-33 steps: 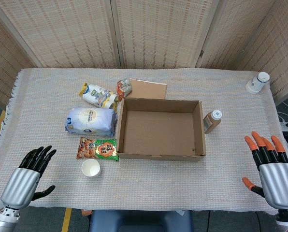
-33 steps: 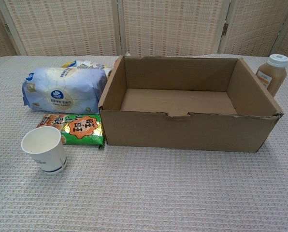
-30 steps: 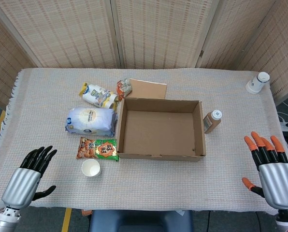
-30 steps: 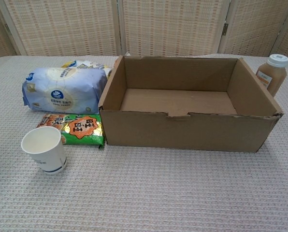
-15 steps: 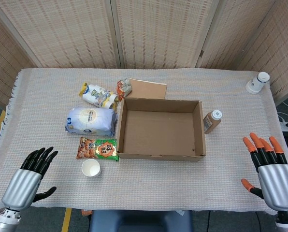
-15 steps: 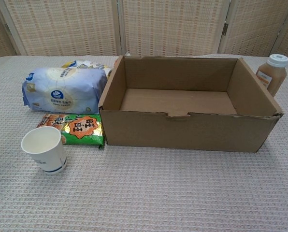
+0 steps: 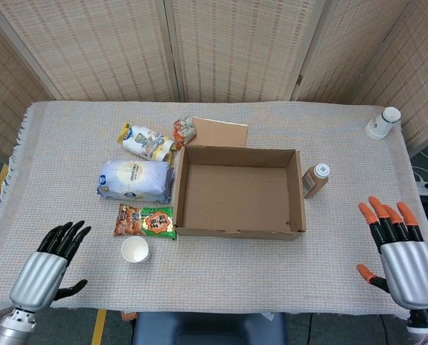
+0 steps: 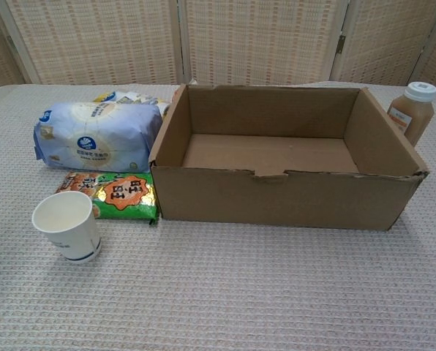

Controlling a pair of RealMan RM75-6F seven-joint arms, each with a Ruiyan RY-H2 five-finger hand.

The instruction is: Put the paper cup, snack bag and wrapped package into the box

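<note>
An open cardboard box [image 7: 183,210] [image 8: 276,199] stands empty in the middle of the table. Left of it lie a pale blue wrapped package [image 7: 135,180] [image 8: 97,136] and, nearer me, a green and orange snack bag [image 7: 145,221] [image 8: 115,194]. A white paper cup [image 7: 135,249] [image 8: 66,226] stands upright in front of the snack bag. My left hand [image 7: 45,266] hovers at the table's near left edge, fingers spread, holding nothing. My right hand [image 7: 401,259], orange-tipped, is spread at the near right edge, also holding nothing. The chest view shows neither hand.
A brown bottle with a white cap [image 7: 315,180] [image 8: 412,110] stands just right of the box. A yellow and white bag [image 7: 146,141] and a crumpled wrapper [image 7: 184,131] lie behind the package. A white bottle stands at the far right corner. Woven screens back the table.
Both hands have slipped slightly toward the near edge; the left one also shifted a little to the right. The objects on the table have not moved.
</note>
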